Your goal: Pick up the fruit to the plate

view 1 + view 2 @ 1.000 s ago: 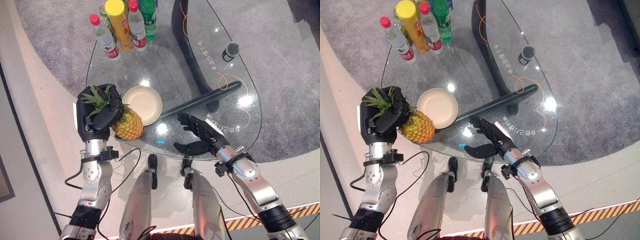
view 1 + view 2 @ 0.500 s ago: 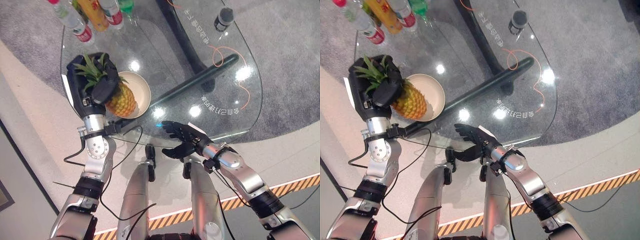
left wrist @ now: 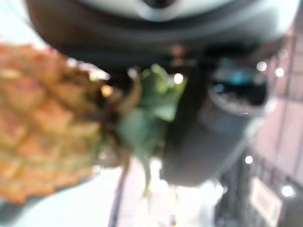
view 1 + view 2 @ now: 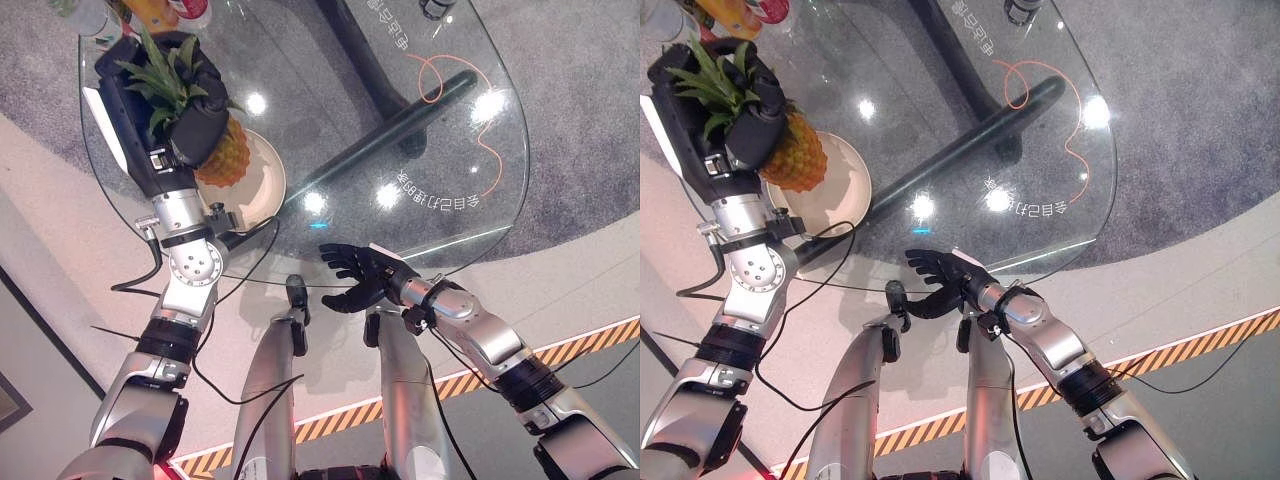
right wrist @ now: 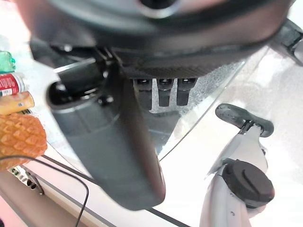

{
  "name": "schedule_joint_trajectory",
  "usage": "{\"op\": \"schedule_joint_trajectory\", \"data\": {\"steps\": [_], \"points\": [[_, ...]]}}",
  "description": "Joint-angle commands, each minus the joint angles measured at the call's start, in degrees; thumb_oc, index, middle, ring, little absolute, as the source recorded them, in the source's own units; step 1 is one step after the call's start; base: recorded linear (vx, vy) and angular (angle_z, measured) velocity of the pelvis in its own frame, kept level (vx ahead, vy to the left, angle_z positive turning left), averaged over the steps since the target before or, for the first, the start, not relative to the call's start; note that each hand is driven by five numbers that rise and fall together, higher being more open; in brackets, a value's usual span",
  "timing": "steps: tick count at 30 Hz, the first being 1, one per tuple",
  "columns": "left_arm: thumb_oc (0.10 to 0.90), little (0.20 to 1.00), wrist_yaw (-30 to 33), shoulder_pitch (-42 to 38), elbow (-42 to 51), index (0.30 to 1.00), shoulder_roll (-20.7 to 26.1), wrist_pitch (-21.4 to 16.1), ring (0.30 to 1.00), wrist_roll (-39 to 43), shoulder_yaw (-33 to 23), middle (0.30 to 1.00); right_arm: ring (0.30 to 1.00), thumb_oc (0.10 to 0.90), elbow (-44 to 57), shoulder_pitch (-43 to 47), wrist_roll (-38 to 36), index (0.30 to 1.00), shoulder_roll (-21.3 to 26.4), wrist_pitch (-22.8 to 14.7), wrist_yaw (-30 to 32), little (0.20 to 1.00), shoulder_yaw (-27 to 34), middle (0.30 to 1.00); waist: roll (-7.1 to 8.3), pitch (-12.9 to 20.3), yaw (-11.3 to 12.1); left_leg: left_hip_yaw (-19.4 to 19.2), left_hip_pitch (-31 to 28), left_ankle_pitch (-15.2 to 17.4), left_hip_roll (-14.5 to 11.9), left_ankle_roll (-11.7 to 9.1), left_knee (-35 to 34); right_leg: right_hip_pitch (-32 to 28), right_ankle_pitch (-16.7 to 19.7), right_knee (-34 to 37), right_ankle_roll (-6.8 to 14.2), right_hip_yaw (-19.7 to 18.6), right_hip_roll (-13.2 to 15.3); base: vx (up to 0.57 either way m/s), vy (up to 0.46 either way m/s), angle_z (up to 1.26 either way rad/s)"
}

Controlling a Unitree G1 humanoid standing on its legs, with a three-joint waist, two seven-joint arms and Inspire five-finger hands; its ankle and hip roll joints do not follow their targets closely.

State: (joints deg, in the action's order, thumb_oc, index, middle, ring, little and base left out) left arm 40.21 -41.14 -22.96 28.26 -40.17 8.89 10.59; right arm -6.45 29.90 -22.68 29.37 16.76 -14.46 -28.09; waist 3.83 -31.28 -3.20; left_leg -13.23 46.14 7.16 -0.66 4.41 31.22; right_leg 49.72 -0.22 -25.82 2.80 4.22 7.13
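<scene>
A pineapple [image 4: 222,160] with a green leafy crown hangs over the far-left part of the cream plate [image 4: 262,188] on the glass table. My left hand [image 4: 180,105] is shut on its crown, lifted above the table. In the left wrist view the orange fruit [image 3: 42,123] shows close up beside my thumb [image 3: 208,137]. My right hand [image 4: 352,272] is at the table's near edge, fingers spread and relaxed, holding nothing. The right wrist view shows its thumb [image 5: 113,142] and, far off, the pineapple [image 5: 21,139].
The round glass table [image 4: 440,120] has a dark tubular base [image 4: 400,120] under it and an orange line printed on it. Bottles [image 4: 170,10] stand at its far left. A yellow-black striped line [image 4: 560,350] crosses the floor near me.
My left hand has carried the pineapple over the plate's edge. The camera has tilted, so the table sits higher in view. My right hand has drawn back toward the near edge.
</scene>
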Motion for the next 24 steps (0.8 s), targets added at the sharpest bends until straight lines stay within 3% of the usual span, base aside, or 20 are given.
{"op": "schedule_joint_trajectory", "data": {"steps": [1,8,17,19,24], "points": [[0.100,0.200,5.0,-6.1,3.5,0.300,1.6,-8.7,0.300,-6.6,-0.9,0.300,0.900,0.800,4.2,1.3,-2.7,0.900,1.3,-2.0,-2.2,0.900,-1.1,0.900,-1.79,1.5,1.1,1.5,0.6,0.1,3.6,-1.6,-2.8,-0.5,0.0,-1.9,0.8,4.9,-3.1,-0.05,0.090,-0.06],[0.100,0.200,10.5,-8.7,-0.5,0.300,1.0,-9.9,0.300,-11.5,0.2,0.300,0.900,0.800,3.3,2.8,-3.0,0.900,1.9,-3.6,-2.2,0.900,-1.6,0.900,-1.58,1.5,0.4,1.1,3.3,-0.9,3.9,-1.7,-3.6,2.8,0.6,-2.0,0.6,4.8,-4.4,-0.02,0.059,-0.03],[0.100,0.200,14.2,-12.4,-5.3,0.300,2.1,-10.1,0.300,-12.1,2.2,0.300,0.900,0.800,2.1,5.0,-3.6,0.900,2.8,-4.8,-2.5,0.900,-2.4,0.900,-0.50,1.5,-0.1,1.2,5.2,-2.1,4.2,-2.5,-4.5,3.6,1.0,-0.1,0.2,5.4,-5.7,-0.02,0.019,0.00],[0.100,0.200,15.2,-13.7,-6.4,0.300,2.6,-10.3,0.300,-11.7,2.3,0.300,0.900,0.800,1.6,6.0,-3.5,0.900,3.1,-5.2,-2.8,0.900,-2.1,0.900,-0.07,1.5,-0.4,0.6,7.1,-4.0,4.2,-2.4,-5.0,5.0,2.7,1.2,-0.4,6.1,-5.5,-0.07,0.000,-0.02],[0.100,0.200,15.1,-14.2,-9.0,0.300,2.9,-9.1,0.300,-10.3,3.0,0.300,0.900,0.800,1.2,5.5,-3.9,0.900,2.7,-6.3,-2.8,0.900,-2.6,0.900,0.60,1.5,-0.5,1.7,6.3,-2.5,4.2,-2.9,-4.7,4.3,1.6,0.8,0.1,5.9,-5.9,0.03,-0.012,-0.02]]}}
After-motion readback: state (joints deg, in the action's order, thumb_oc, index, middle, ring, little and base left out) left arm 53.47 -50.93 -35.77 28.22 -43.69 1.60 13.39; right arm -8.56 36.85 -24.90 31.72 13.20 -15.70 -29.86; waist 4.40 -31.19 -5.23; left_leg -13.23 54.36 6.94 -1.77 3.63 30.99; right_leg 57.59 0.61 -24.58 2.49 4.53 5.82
